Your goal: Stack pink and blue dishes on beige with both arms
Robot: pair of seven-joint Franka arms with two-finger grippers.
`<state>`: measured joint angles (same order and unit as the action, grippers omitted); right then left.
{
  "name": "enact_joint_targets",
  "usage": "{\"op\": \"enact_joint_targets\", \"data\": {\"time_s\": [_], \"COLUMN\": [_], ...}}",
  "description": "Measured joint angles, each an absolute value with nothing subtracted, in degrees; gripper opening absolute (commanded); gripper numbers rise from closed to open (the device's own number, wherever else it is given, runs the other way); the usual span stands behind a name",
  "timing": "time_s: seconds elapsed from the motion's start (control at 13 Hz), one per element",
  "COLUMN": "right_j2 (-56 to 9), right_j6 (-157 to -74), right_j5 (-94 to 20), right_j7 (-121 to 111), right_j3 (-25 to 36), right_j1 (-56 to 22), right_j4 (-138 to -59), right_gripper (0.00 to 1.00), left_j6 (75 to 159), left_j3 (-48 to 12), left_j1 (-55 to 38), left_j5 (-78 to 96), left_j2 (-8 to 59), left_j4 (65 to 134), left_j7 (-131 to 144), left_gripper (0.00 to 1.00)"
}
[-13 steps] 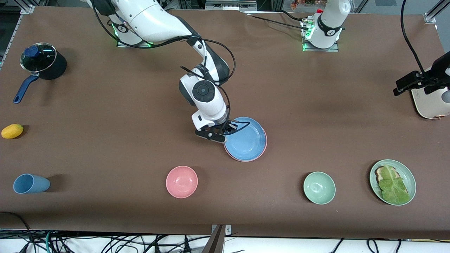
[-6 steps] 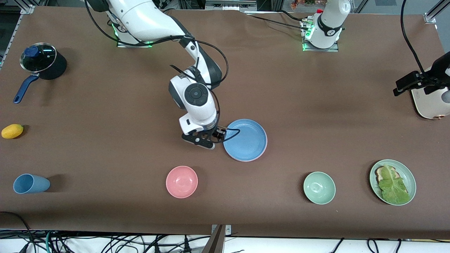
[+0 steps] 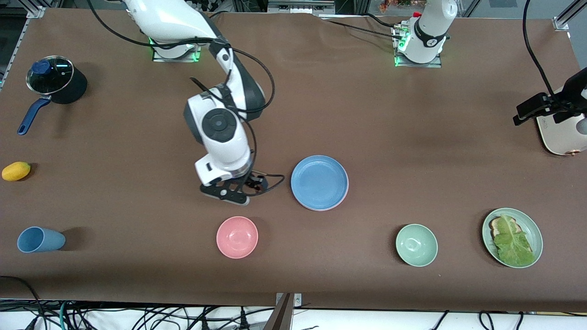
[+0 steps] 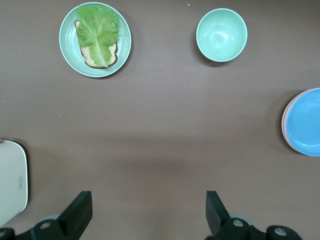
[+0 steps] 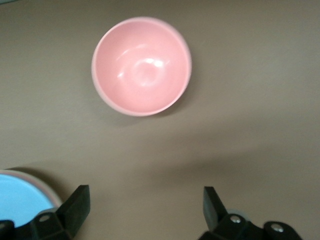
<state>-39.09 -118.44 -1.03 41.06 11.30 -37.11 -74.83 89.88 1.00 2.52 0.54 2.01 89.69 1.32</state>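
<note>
The light blue plate [image 3: 319,182] lies flat at the middle of the table, on top of the pink plate, of which only a thin rim [image 3: 345,196] shows. No beige plate can be seen; whatever is under the stack is hidden. My right gripper [image 3: 238,190] hangs open and empty over bare table beside the stack, toward the right arm's end. Its wrist view shows the gripper [image 5: 145,207], the blue plate's edge [image 5: 20,196] and the pink bowl [image 5: 141,65]. My left gripper [image 4: 148,210] waits open and high over bare table, with the stack [image 4: 306,122] off to one side.
A pink bowl [image 3: 237,237], green bowl [image 3: 416,245] and green plate with lettuce toast [image 3: 512,237] sit nearer the front camera. A blue cup [image 3: 39,239], lemon [image 3: 16,171] and lidded pot [image 3: 56,80] are at the right arm's end. A cream appliance [image 3: 562,135] is at the left arm's end.
My right gripper let go of the blue plate, which settled flat on the stack. The gripper then drew away toward the right arm's end of the table. The left arm has not moved.
</note>
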Motion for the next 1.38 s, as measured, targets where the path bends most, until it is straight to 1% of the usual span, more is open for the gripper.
{"op": "enact_joint_targets", "data": {"time_s": [0.15, 0.31, 0.54, 0.77, 0.92, 1.0, 1.15, 1.38], "right_j2": [-37.9, -35.8, -29.4, -22.9, -18.5, -16.3, -12.6, -6.4], "right_j6": [-116.2, -110.9, -100.9, -95.3, -93.3, -92.8, -90.9, -89.1], "right_j5": [-1.9, -3.5, -3.9, -3.9, -3.9, -3.8, -2.9, -1.8], "right_j7": [36.9, 33.1, 25.5, 19.1, 15.0, 12.9, 9.5, 5.4], "right_j3": [11.8, 11.9, 14.6, 16.0, 15.4, 13.5, 7.3, 0.9], "right_j1": [-33.5, -30.3, -29.5, -28.2, -25.4, -22.2, -14.2, -5.7], "right_j4": [-74.8, -74.4, -74.1, -75.0, -77.3, -78.8, -80.5, -84.0], "right_gripper": [1.0, 1.0, 1.0, 1.0, 1.0, 1.0, 1.0, 1.0], "left_j6": [89.9, 89.9, 89.9, 89.9, 89.9, 89.9, 89.9, 89.9], "left_j3": [1.0, 1.0, 1.0, 1.0, 1.0, 1.0, 1.0, 1.0], "left_j1": [2.5, 2.5, 2.5, 2.5, 2.6, 2.6, 2.6, 2.6], "left_j5": [0.5, 0.5, 0.5, 0.5, 0.5, 0.5, 0.5, 0.5], "left_j2": [2.0, 2.0, 2.0, 2.1, 2.1, 2.1, 2.1, 2.1], "left_j4": [89.7, 89.7, 89.7, 89.7, 89.7, 89.7, 89.7, 89.7], "left_j7": [1.3, 1.3, 1.3, 1.3, 1.3, 1.3, 1.3, 1.3], "left_gripper": [1.0, 1.0, 1.0, 1.0, 1.0, 1.0, 1.0, 1.0]}}
